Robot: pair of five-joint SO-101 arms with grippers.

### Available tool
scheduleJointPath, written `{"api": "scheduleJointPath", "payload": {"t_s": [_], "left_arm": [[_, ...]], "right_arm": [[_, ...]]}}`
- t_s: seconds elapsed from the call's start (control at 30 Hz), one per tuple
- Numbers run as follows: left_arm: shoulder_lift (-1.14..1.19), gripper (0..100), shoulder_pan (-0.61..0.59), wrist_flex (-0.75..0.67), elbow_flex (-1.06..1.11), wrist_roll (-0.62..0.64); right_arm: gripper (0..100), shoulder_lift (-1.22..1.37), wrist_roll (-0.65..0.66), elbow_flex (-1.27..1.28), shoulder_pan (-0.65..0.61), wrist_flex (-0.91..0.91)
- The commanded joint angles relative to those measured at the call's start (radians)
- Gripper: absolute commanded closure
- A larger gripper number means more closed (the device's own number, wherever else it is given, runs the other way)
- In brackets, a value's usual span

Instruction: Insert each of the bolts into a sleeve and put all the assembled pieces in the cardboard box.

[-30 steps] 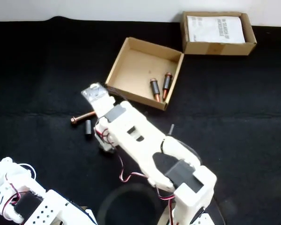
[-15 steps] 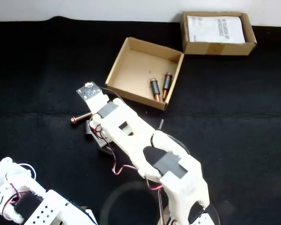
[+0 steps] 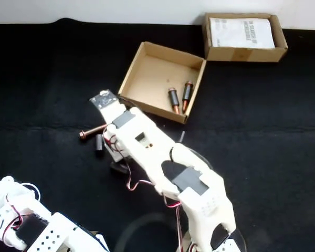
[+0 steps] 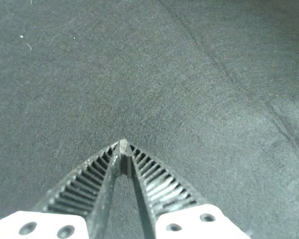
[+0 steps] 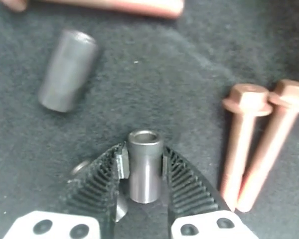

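As the right pincer [image 5: 144,150], gripping a sleeve [image 5: 145,172], edges toward the cardboard box [image 3: 149,79], the left pincer [image 4: 123,148] is closed.

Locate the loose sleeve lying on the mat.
In the high view the loose sleeve lies just nearside of the bolt, left of the right arm, front-left of the cardboard box.

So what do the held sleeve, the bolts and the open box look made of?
Sleeve: dark grey metal, probably steel, dull sheen on its rim. Bolts: copper-coloured metal, perhaps plated, smooth and slightly glossy. Box: plain brown cardboard, matte, raw cut edges.
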Motion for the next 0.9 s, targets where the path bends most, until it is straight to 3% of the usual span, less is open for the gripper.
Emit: {"api": "scheduleJointPath", "payload": {"t_s": [0.0, 0.33, 0.6, 0.7, 0.87], "left_arm": [[-0.008, 99, 0.001, 0.003, 0.019, 0.002], [-0.007, 99, 0.054, 0.068, 0.019, 0.002], [-0.004, 99, 0.07, 0.072, 0.019, 0.002], [-0.004, 98, 0.131, 0.1, 0.019, 0.0], [-0.007, 98, 0.355, 0.152, 0.019, -0.002]], "right_arm": [[99.2, -0.053, -0.015, -0.077, 0.045, 0.041], [99.2, -0.289, -0.101, -0.317, 0.116, 0.268], [99.2, -0.521, -0.138, -0.358, 0.13, 0.397], [99.2, -0.613, -0.138, -0.357, 0.13, 0.433], [99.2, -0.759, -0.166, -0.349, 0.13, 0.513]]}}
